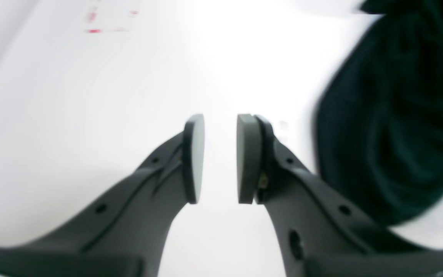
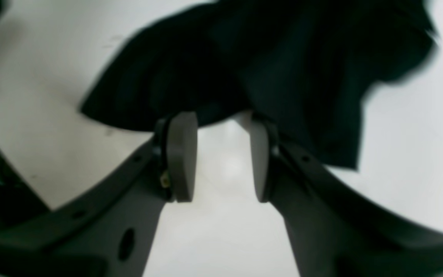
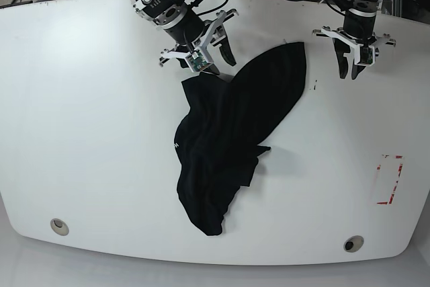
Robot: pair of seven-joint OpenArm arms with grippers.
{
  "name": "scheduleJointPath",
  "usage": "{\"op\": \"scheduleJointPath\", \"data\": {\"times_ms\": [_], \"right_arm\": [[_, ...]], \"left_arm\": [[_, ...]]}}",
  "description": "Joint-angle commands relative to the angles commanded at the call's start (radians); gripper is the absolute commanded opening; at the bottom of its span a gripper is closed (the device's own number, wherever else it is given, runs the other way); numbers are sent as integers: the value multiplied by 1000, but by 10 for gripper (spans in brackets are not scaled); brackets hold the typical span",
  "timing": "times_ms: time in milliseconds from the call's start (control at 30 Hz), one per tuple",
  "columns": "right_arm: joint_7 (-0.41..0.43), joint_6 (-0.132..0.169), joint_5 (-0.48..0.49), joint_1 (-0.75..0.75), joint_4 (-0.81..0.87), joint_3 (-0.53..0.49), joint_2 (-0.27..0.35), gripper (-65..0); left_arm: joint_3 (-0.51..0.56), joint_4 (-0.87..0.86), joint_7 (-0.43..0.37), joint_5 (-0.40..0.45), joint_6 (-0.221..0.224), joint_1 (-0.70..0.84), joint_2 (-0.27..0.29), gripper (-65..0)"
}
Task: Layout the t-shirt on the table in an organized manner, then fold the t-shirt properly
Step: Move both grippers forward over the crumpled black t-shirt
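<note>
The black t-shirt (image 3: 235,132) lies crumpled in a long diagonal heap on the white table (image 3: 101,132), with a tiny white mark on its left edge. My right gripper (image 3: 220,64) hovers open at the shirt's upper left edge. In the right wrist view its pads (image 2: 183,154) frame bare table, and the t-shirt (image 2: 263,65) lies just beyond the fingertips. My left gripper (image 3: 349,72) stands open over bare table to the right of the shirt's top corner. Nothing sits between the left gripper (image 1: 220,119) pads, and the t-shirt (image 1: 390,127) is off to their right.
A red dashed rectangle mark (image 3: 390,179) is on the table's right side, also visible as the red mark (image 1: 94,30). Two round grey grommet holes (image 3: 59,226) (image 3: 353,242) sit near the front edge. Cables and equipment crowd the space behind the back edge.
</note>
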Motion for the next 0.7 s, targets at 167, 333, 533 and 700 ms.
{"op": "scheduleJointPath", "data": {"times_ms": [167,333,533,700], "right_arm": [[0,-34,-157,32,-5,-46,9,-409],[0,-49,-334,77,-35,-117,-2,-292],[6,-40,-431,127,-103,-123,-21,-220],[6,-48,-434,170,-149,-146,-18,-220]], "left_arm": [[40,0,0,0,0,-6,0,-272],[48,0,0,-2,0,-8,0,-260],[48,0,0,-2,0,-18,-2,-260],[48,0,0,-2,0,-18,-6,-260]]}}
